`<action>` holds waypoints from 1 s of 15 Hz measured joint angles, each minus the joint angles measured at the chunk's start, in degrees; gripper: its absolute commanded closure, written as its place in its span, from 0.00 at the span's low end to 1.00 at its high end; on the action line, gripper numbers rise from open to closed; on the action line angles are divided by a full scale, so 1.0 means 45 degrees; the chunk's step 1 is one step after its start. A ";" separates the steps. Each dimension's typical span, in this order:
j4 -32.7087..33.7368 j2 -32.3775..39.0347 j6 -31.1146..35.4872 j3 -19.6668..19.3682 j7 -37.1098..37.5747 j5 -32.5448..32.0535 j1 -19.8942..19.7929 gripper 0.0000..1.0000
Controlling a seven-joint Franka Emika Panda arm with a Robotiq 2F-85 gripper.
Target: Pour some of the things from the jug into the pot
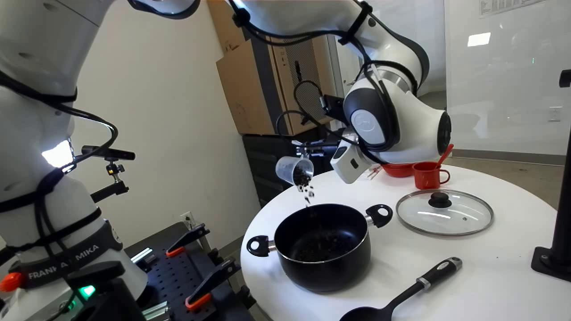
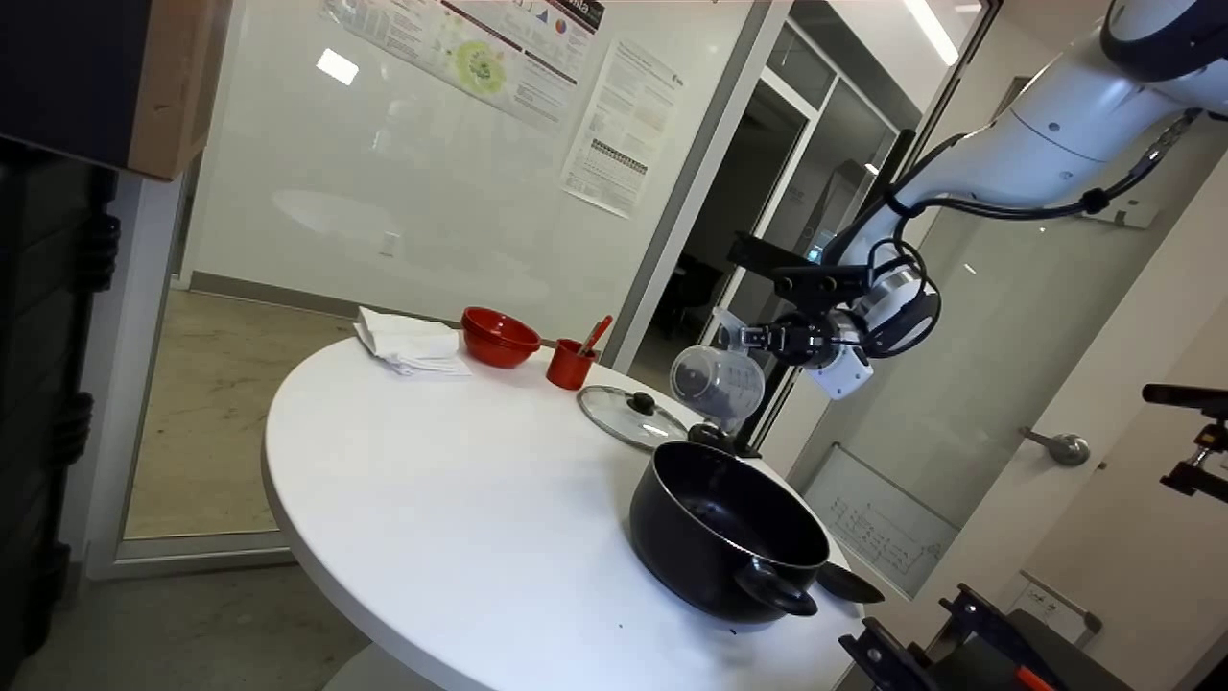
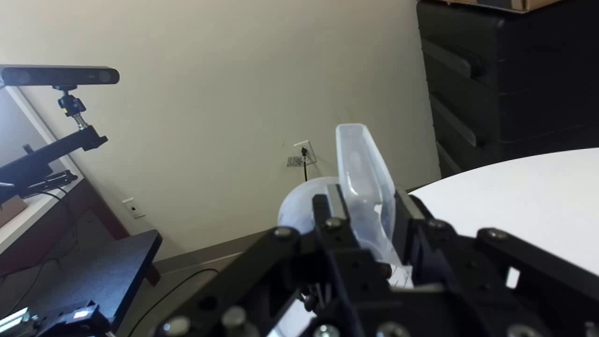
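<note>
The see-through jug (image 1: 285, 169) is tilted on its side above the pot, mouth downward. Dark bean-like pieces (image 1: 308, 192) fall from its mouth toward the pot. The black pot (image 1: 328, 276) stands on the table, uncovered, with dark pieces on its floor. In an exterior view the jug (image 2: 718, 386) hangs over the far rim of the pot (image 2: 686, 547). My gripper (image 1: 307, 149) is shut on the jug's handle. In the wrist view the handle (image 3: 358, 159) sits between the fingers (image 3: 367, 201), and part of the jug's body (image 3: 299, 206) shows behind the left finger. The pot is out of the wrist view.
A glass lid (image 1: 459, 216) lies near the pot on the white table (image 1: 499, 285). A black ladle-like utensil (image 1: 403, 295) lies in front of it. A red cup (image 1: 427, 176), red bowls (image 2: 499, 338) and white cloth (image 2: 408, 341) stand farther back. A black stand (image 1: 557, 249) is at the edge.
</note>
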 measured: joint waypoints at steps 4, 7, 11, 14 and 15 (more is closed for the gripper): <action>0.0174 -0.0015 0.0142 -0.0148 0.1281 -0.0249 0.0534 0.93; 0.0317 -0.0118 0.0506 -0.0241 0.2228 -0.0786 0.1152 0.93; 0.0345 -0.0480 0.1600 -0.0311 0.3449 -0.1904 0.2124 0.93; 0.0299 -0.0930 0.2804 -0.0333 0.4415 -0.3011 0.2838 0.93; 0.0270 -0.1103 0.3210 -0.0333 0.4699 -0.3412 0.3047 0.93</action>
